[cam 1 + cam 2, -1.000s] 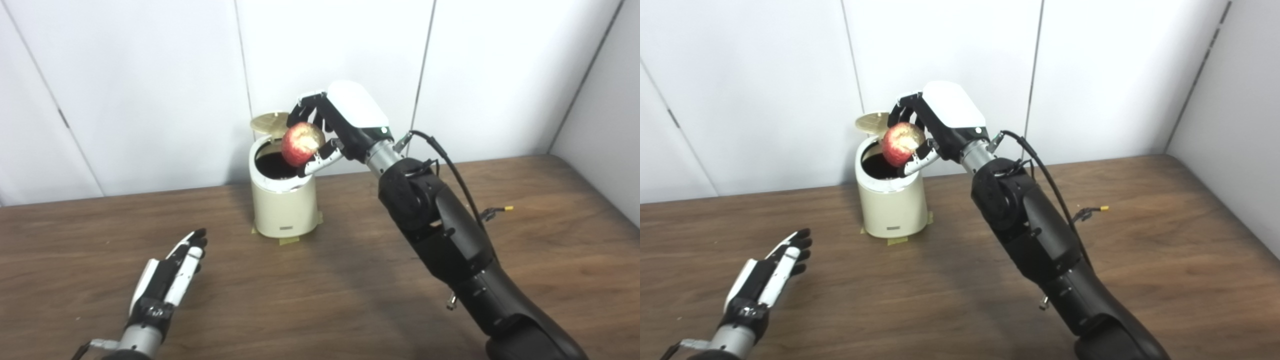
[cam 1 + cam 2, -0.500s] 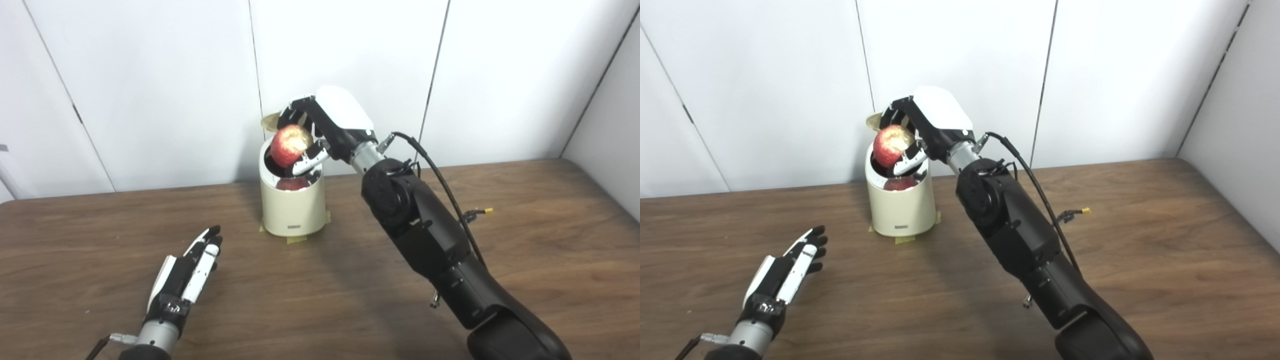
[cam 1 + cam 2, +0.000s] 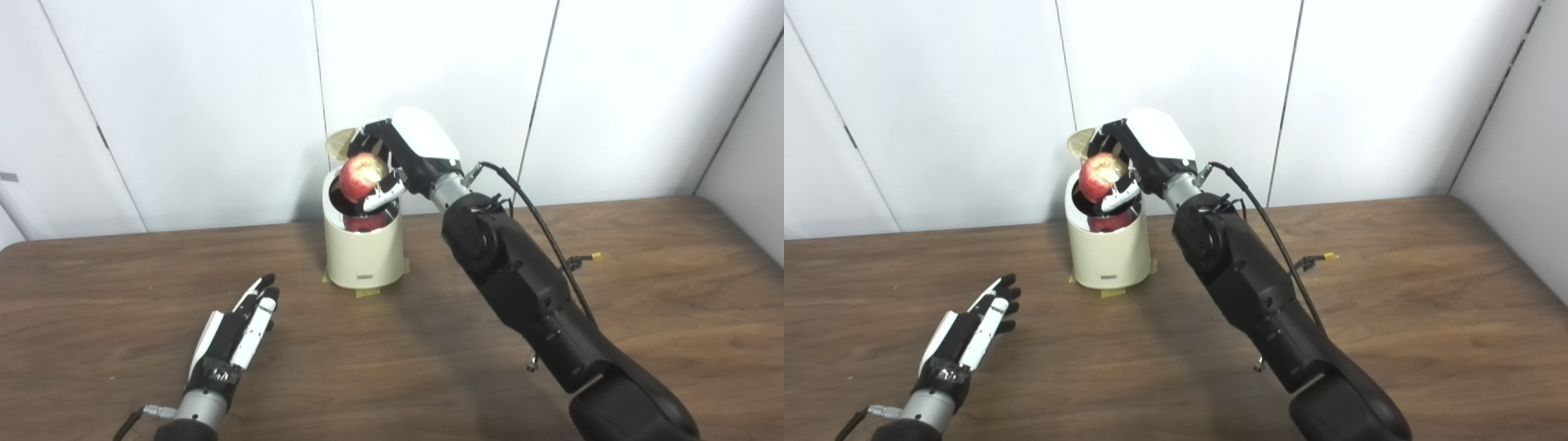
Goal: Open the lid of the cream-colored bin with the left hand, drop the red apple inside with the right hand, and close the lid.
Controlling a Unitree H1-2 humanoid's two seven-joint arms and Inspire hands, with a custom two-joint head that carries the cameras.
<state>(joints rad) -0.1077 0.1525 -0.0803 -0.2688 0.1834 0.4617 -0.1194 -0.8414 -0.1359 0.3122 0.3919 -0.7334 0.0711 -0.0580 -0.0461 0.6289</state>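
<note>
Low in the left of the frame, the left hand [image 3: 236, 334] hovers over the bench [image 3: 392, 343] with fingers straight and apart, holding nothing, well clear of the work. Across the lower right, the right arm [image 3: 527, 288] slants up toward the centre. At upper centre the right hand [image 3: 392, 162] grips the apple [image 3: 362, 177] just above the mouth of the bin [image 3: 362, 245], whose lid [image 3: 339, 143] stands tipped up behind.

To do the drop well, I judge the apple should sit squarely over the opening before the fingers part, then the hand should lift straight out.

The red patch on the inner wall looks like a reflection. The raised lid just behind the fingers is the only thing that could be knocked; a cable [image 3: 539, 214] trails along the arm.
</note>
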